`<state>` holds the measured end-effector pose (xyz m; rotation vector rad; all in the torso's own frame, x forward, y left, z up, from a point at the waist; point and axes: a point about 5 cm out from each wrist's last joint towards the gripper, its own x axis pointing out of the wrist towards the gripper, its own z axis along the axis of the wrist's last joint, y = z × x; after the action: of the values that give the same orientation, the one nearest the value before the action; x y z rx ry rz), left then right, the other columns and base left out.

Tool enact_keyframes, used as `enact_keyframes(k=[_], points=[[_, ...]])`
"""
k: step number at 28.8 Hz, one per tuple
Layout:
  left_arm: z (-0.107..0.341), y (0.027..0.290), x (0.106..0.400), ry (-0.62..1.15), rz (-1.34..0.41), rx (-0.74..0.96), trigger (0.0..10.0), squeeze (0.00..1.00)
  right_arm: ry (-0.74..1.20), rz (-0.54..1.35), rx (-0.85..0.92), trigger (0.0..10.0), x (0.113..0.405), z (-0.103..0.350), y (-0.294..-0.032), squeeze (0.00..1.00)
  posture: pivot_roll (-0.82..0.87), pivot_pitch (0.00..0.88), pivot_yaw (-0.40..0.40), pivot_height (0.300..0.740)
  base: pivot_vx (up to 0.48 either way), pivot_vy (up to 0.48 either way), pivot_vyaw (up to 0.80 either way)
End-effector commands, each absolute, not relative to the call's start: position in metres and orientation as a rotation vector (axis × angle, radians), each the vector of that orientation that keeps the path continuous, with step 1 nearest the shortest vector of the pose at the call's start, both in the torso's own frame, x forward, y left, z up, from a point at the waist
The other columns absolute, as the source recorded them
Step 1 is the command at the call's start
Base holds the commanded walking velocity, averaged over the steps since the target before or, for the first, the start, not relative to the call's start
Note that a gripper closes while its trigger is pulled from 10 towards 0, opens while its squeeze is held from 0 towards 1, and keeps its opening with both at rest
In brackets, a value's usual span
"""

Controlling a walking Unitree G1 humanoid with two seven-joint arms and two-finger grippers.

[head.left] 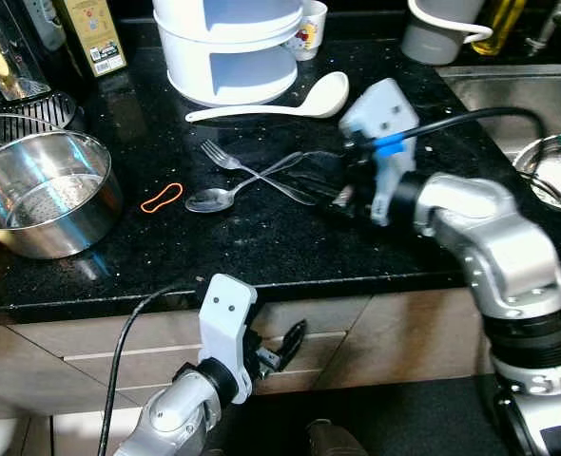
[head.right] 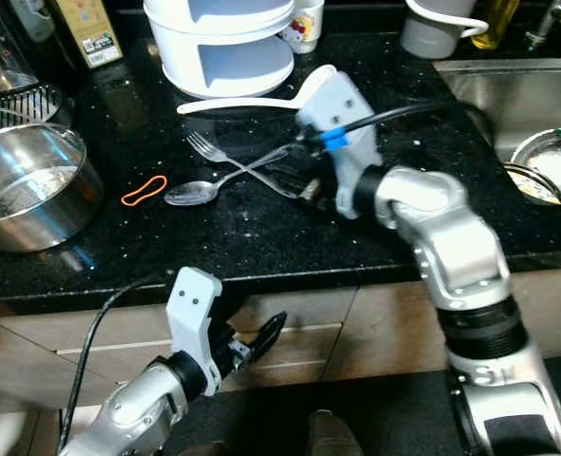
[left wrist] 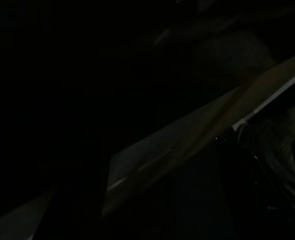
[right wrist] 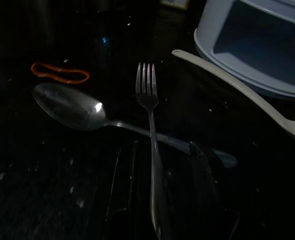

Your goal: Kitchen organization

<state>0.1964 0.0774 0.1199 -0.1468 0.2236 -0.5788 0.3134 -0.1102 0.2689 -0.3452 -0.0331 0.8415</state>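
1. Right gripper reaches low over the black worktop — jaws parted astride the fork handle, where it crosses the spoon.
2. Left gripper hangs below the worktop edge — jaws apart, empty.

A speckled black stone countertop is gleaming under room light, sitting over beige wooden drawer fronts; a steel sink basin is lying at its right.

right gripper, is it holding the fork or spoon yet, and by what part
Nothing is held yet. The right gripper is open, its fingers either side of the fork handle where it crosses the spoon. The left gripper hangs idle below the counter.
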Motion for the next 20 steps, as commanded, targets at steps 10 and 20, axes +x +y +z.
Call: enact_keyframes(k=[10,20], points=[[0.116,0.085,0.198,0.246,-0.481,-0.145,10.0,0.0,0.036,0.807,-0.45,10.0,0.32,0.253,-0.09,0.0,0.0,0.129,-0.073,0.74,0.0,0.0,0.0],[0.114,0.084,0.204,0.239,-0.447,-0.139,10.0,0.0,0.072,0.779,-0.468,10.0,0.327,0.254,-0.075,1.0,0.0,0.118,-0.075,0.74,0.0,0.0,0.0]])
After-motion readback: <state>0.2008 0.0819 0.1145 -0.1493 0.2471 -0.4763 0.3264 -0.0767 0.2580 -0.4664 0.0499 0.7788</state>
